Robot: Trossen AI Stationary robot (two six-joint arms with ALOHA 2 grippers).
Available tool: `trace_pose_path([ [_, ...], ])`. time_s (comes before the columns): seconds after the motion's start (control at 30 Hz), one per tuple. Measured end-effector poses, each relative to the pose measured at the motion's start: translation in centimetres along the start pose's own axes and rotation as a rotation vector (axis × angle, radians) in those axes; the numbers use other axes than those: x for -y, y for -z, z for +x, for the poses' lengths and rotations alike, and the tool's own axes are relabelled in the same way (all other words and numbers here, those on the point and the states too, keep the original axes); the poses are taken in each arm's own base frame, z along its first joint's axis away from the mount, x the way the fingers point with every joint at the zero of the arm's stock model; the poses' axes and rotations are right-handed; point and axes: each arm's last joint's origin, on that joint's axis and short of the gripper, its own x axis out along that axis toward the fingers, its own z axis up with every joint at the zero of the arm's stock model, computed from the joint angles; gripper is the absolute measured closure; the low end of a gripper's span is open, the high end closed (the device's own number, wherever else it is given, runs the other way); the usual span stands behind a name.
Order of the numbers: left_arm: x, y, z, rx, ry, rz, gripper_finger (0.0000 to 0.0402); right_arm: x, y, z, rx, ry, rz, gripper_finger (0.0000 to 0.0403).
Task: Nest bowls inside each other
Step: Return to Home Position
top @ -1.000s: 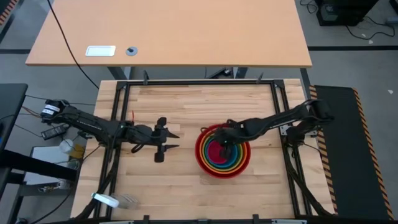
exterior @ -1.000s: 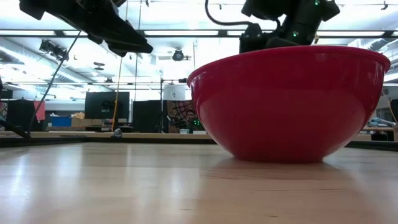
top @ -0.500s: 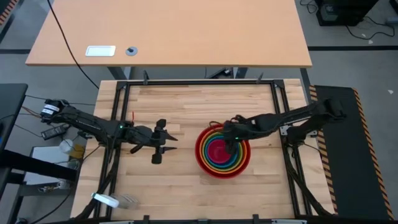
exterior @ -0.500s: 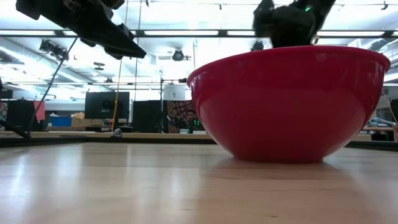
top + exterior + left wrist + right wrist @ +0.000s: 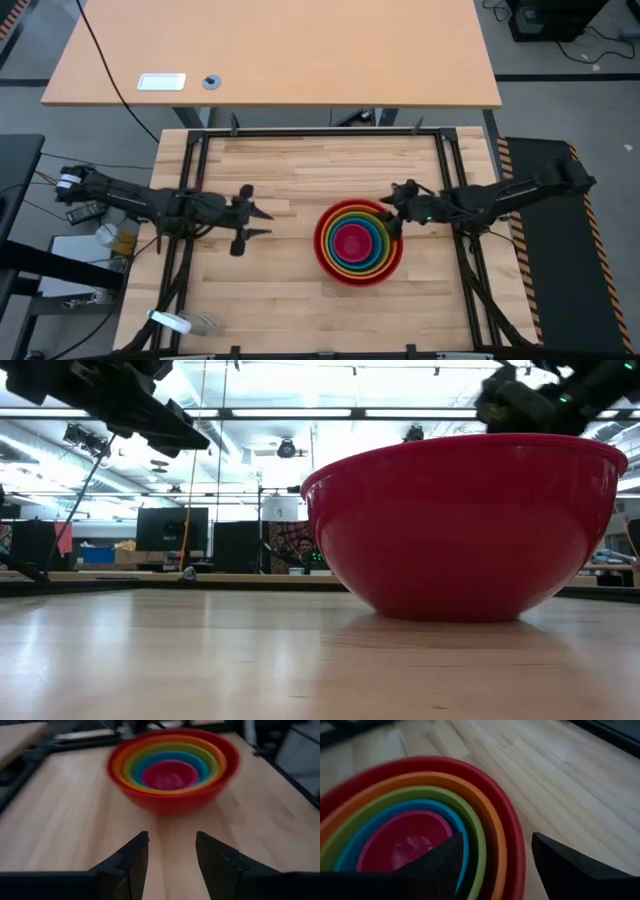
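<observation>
Several bowls sit nested upright on the wooden table, right of centre. The red bowl is outermost, then the orange, the lime green and the blue. The small pink bowl rests in the middle. My right gripper hovers open just above the stack's right rim, nothing between its fingers. My left gripper stands open above bare table to the stack's left, pointing at it, and is also empty.
A black metal frame borders the table on all sides. Bare wood lies between my left gripper and the bowls and along the near edge. A tan desk stands beyond the far edge.
My right gripper has opened, risen out of the middle of the stack and drawn back toward the table's right edge; the pink bowl stays nested in the blue one. My left gripper has drawn back a little toward the left edge.
</observation>
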Motion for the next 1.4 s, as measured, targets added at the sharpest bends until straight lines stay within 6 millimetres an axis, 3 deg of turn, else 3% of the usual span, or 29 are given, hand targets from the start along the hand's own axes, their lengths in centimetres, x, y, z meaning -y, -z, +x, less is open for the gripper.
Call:
trace_pose_path([
  [0.27,-1.7,0.6,-3.1,0.141,-0.098,-0.083,0.0235,2.1,1.8,-2.4,0.173,-0.076,0.078,0.0162],
  [0.73,-2.0,7.3,-3.8,0.308,-0.161,-0.258,0.0235,4.9,6.4,-2.6,0.457,-0.234,0.124,0.0163],
  [0.83,-2.1,7.5,-4.3,0.364,-0.164,-0.280,0.0235,5.3,7.0,-2.6,0.485,-0.241,0.109,0.0163],
  [1.13,-2.0,8.0,-5.6,0.414,-0.166,-0.254,0.0235,5.6,7.1,-3.7,0.584,-0.351,0.043,0.0163],
  [1.4,-1.6,9.2,-4.7,0.425,-0.070,-0.264,0.0235,5.7,6.9,-4.2,0.633,-0.357,0.068,0.0163],
])
